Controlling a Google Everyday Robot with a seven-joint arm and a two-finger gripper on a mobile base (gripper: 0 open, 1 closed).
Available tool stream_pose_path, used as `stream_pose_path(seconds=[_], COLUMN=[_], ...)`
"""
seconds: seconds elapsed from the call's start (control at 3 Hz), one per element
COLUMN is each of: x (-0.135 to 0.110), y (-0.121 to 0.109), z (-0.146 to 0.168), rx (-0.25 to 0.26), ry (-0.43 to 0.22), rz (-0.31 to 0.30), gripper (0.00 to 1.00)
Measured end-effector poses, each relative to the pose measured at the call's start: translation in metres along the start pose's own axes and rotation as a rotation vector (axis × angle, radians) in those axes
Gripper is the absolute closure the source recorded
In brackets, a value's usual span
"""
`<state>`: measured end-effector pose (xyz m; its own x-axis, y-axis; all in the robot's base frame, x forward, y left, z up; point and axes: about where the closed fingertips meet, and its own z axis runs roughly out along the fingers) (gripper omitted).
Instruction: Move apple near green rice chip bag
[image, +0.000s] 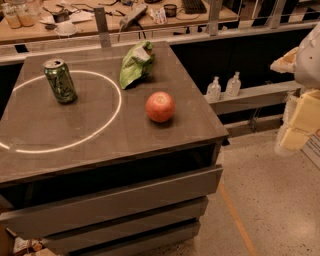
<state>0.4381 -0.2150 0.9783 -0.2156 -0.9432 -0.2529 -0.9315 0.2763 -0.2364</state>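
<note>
The apple (160, 106), round and red-orange with a paler patch, sits on the grey table top (100, 135) near its right edge. The green rice chip bag (134, 65), crumpled light-green foil with a white patch, lies at the table's far edge, a short way behind and to the left of the apple. My gripper (299, 125) hangs at the right edge of the view, off the table and well to the right of the apple, over the floor. It holds nothing that I can see.
A dark green patterned soda can (60, 80) stands upright at the table's left, inside a white painted ring (112, 117). Two small bottles (223, 87) stand on a low ledge to the right of the table. A cluttered counter (100, 20) runs behind.
</note>
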Motion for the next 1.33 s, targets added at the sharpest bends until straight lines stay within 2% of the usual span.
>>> stream_pose_path(seconds=[0.33, 0.67, 1.0, 1.33], x=[0.012, 0.018, -0.008, -0.044], y=[-0.008, -0.018, -0.018, -0.018], z=[0.016, 0.060, 0.091, 0.078], rx=[-0.017, -0.013, -0.013, -0.024], ry=[-0.120, -0.357, -0.618, -0.763], rz=[0.047, 0.105, 0.185, 0.210], gripper=[0.00, 0.00, 0.00, 0.00])
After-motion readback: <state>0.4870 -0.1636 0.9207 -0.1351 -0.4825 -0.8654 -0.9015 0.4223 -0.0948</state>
